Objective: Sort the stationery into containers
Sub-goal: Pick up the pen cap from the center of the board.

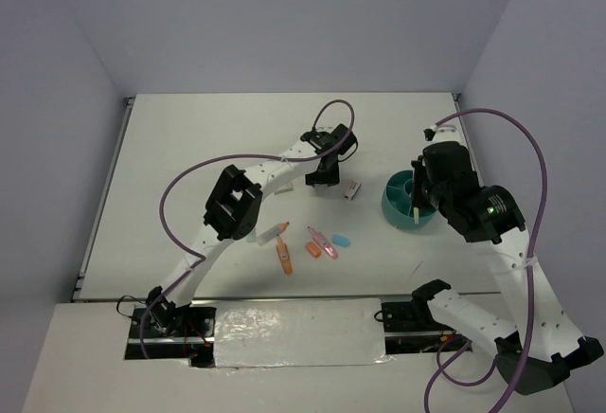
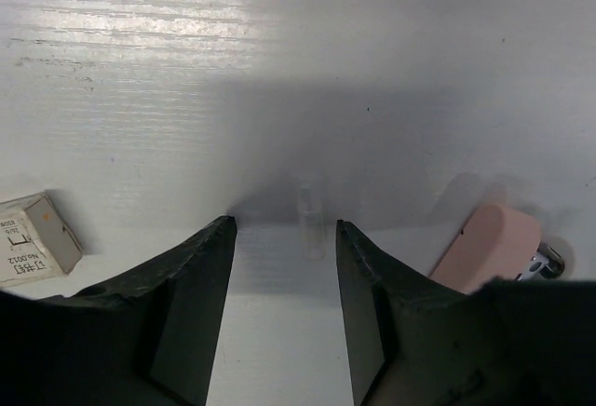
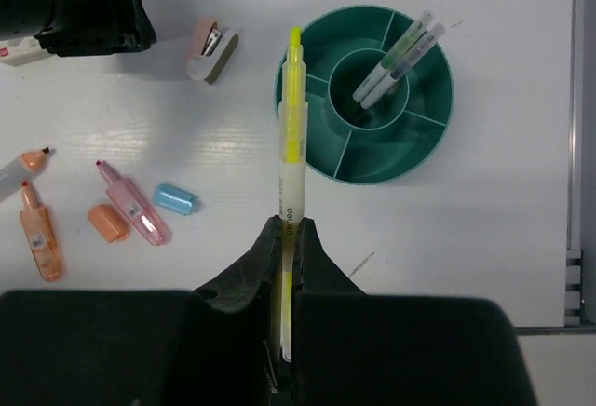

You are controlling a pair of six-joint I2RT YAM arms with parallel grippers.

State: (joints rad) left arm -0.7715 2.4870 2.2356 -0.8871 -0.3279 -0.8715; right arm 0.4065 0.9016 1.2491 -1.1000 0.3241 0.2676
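Right wrist, pen [image 3: 291,145] lengthwise, tip toward cup [image 3: 377,175]

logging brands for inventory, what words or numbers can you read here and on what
"deli": on the yellow highlighter in the right hand.
"No.0012": sideways on the box; its other lines are blurred.
Labels on the orange highlighter and pink highlighter: too small to read.
Cup: no text seen.

plain white table [image 1: 189,148], pale grey-lilac walls [image 1: 284,15] boxing it in on three sides, metal rail [image 1: 102,195] down its left edge, crinkly shiny sheet [image 1: 294,332] taped at the near edge, tiny dark scuff [image 3: 361,261] on the tabletop
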